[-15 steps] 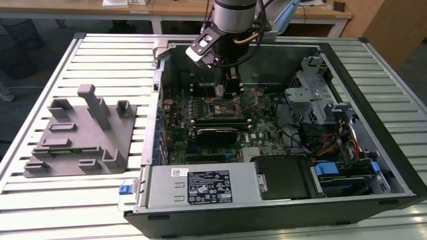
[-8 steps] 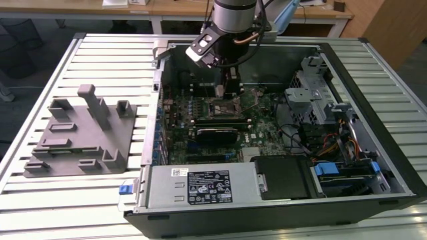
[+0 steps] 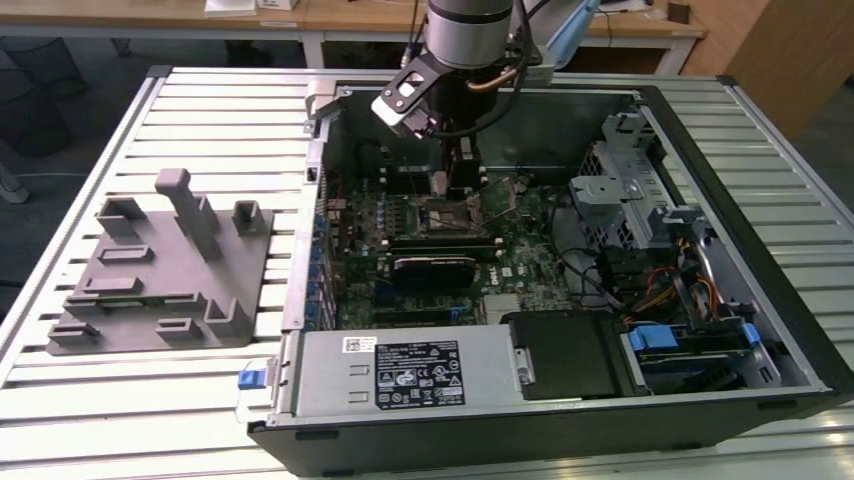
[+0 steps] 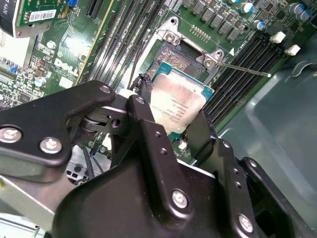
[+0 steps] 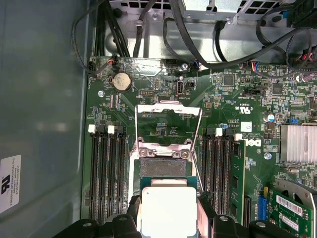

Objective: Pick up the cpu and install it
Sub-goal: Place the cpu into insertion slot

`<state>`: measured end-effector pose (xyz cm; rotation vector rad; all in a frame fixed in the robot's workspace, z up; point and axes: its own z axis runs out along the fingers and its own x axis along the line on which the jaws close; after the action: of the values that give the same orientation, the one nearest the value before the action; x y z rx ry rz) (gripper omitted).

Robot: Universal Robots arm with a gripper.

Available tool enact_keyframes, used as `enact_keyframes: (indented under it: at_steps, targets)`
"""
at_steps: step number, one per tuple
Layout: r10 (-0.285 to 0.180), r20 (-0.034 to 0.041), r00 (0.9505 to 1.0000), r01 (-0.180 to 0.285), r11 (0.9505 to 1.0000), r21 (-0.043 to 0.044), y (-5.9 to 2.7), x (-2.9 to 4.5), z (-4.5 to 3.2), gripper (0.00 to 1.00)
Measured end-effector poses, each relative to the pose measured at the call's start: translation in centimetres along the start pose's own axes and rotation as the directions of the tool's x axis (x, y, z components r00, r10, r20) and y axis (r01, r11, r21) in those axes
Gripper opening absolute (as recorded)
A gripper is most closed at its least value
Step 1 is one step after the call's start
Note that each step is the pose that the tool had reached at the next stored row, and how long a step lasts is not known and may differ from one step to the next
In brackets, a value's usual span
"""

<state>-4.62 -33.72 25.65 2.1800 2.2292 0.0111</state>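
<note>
The cpu (image 4: 179, 105), a flat square chip with a silvery top, is held between the black fingers (image 4: 142, 115) of my gripper (image 4: 174, 111), which is shut on its two opposite edges. In the first wrist view the cpu (image 5: 167, 212) hangs just short of the open socket (image 5: 163, 167), whose metal load plate (image 5: 168, 110) is swung up. In the exterior view the gripper (image 3: 451, 172) reaches down into the computer case, above the socket (image 3: 441, 213) on the motherboard. In the second wrist view the socket (image 4: 184, 58) lies just beyond the chip, with its lever (image 4: 245, 71) sticking out sideways.
Memory slots (image 5: 106, 168) flank the socket on both sides, and cables (image 5: 148, 29) run along the case wall. A drive cage (image 3: 627, 190) and power supply (image 3: 400, 375) fill the open case. A grey tray with upright blocks (image 3: 100, 300) sits on the slatted table at the exterior view's left.
</note>
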Motion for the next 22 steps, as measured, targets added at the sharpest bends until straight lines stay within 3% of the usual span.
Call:
enact_keyframes:
  at_steps: [9, 22]
  targets:
    - [0.000, 0.0037, 1.0000, 0.000, 1.0000, -0.0001, -0.01, 0.01, 0.36, 0.53]
    - [0.000, 0.0039, 1.0000, 0.000, 1.0000, 0.0000, -0.03, 0.05, 1.65, 0.53]
